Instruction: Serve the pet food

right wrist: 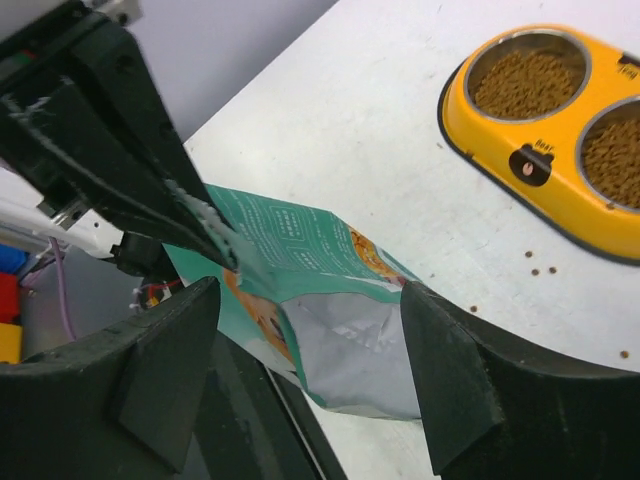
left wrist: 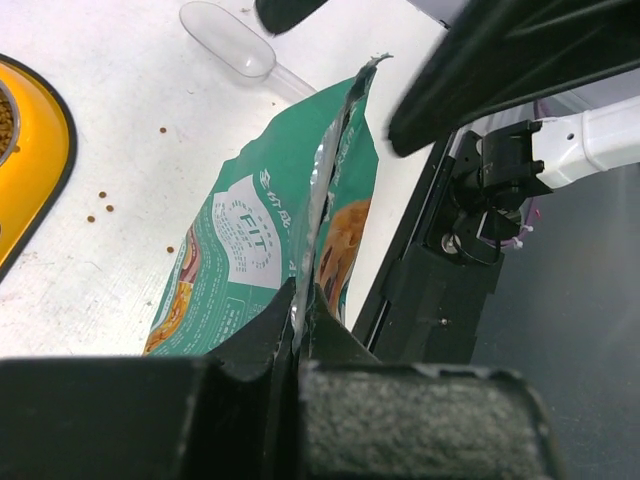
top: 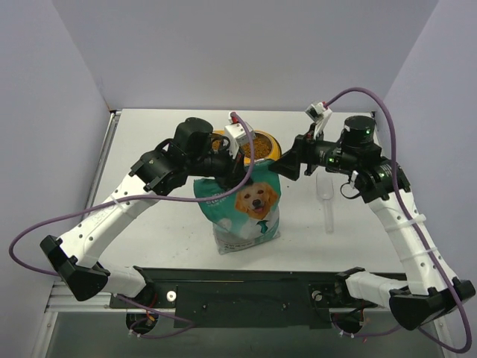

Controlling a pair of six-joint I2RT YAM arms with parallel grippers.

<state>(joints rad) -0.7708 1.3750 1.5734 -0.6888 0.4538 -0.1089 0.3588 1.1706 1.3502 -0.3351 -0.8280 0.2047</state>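
Note:
Pet food fills both steel bowls of the yellow feeder, and the feeder shows behind the bag in the top view. The teal-and-white bag with a golden dog stands upright mid-table. My left gripper is shut on one top edge of the bag, pinching the foil seam. My right gripper is open, its fingers either side of the bag's silver-grey side without touching it. In the top view my left gripper and right gripper are a short gap apart at the bag's top.
A clear plastic scoop lies on the table right of the bag; the scoop also shows in the left wrist view. A few loose kibble pellets lie scattered near the feeder. White walls enclose the table on three sides.

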